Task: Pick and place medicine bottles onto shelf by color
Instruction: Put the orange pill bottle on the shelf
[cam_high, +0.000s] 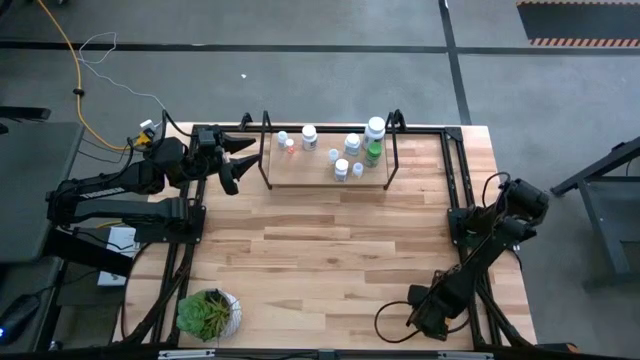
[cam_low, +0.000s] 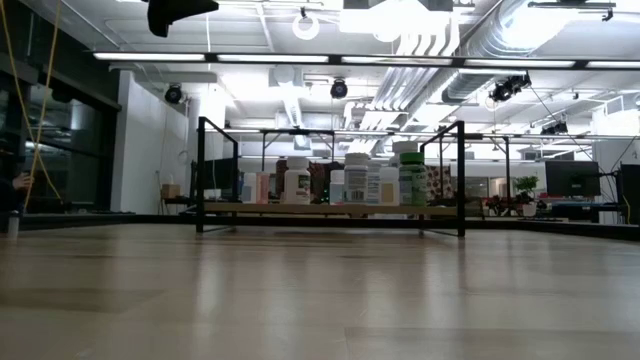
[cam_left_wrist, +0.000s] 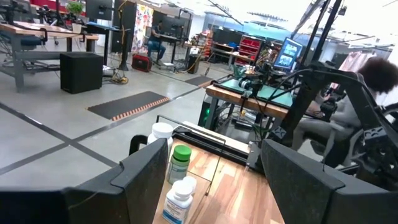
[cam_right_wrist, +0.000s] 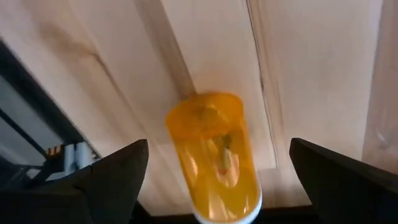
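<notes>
The shelf (cam_high: 325, 170), a light-wood board in a black wire frame, stands at the table's far middle. It carries several white bottles (cam_high: 342, 168), a green one (cam_high: 373, 152) and a small orange one (cam_high: 290, 146), all upright. My left gripper (cam_high: 240, 163) is open and empty, raised beside the shelf's left end. Its wrist view (cam_left_wrist: 214, 149) looks along the shelf at a green bottle (cam_left_wrist: 180, 162). My right gripper (cam_high: 418, 310) is low at the table's near right. It is open, with a finger on either side of an orange bottle (cam_right_wrist: 214, 158) that lies on its side on the tabletop, apart from both fingers.
A green potted plant (cam_high: 208, 312) stands at the table's near left corner. A dark cable loop (cam_high: 385, 322) lies beside my right gripper. Black frame rails (cam_high: 452, 170) run along the table's right side. The bare wood (cam_high: 320, 250) between shelf and near edge is open.
</notes>
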